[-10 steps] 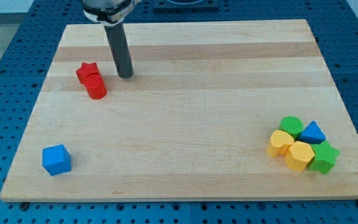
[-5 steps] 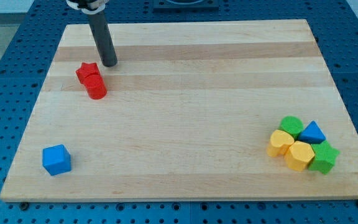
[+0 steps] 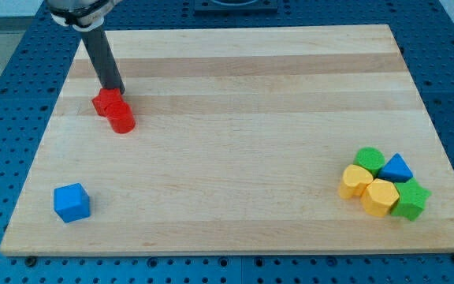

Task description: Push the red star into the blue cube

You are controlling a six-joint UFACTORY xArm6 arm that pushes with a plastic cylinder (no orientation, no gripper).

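Observation:
The red star (image 3: pixel 106 102) lies at the upper left of the wooden board, touching a red cylinder (image 3: pixel 121 118) just below and to its right. My tip (image 3: pixel 114 89) is at the star's upper edge, touching it or nearly so. The blue cube (image 3: pixel 72 202) sits alone near the board's lower left corner, well below the star.
A cluster at the view's lower right holds a green cylinder (image 3: pixel 369 159), a blue triangle (image 3: pixel 396 168), a yellow block (image 3: pixel 355 181), a yellow heart-like block (image 3: pixel 380 196) and a green star (image 3: pixel 411 199). The board (image 3: pixel 235 134) rests on a blue perforated table.
My tip has moved left from the right of the red pair to the star's upper edge. The red star and cylinder have shifted slightly downward.

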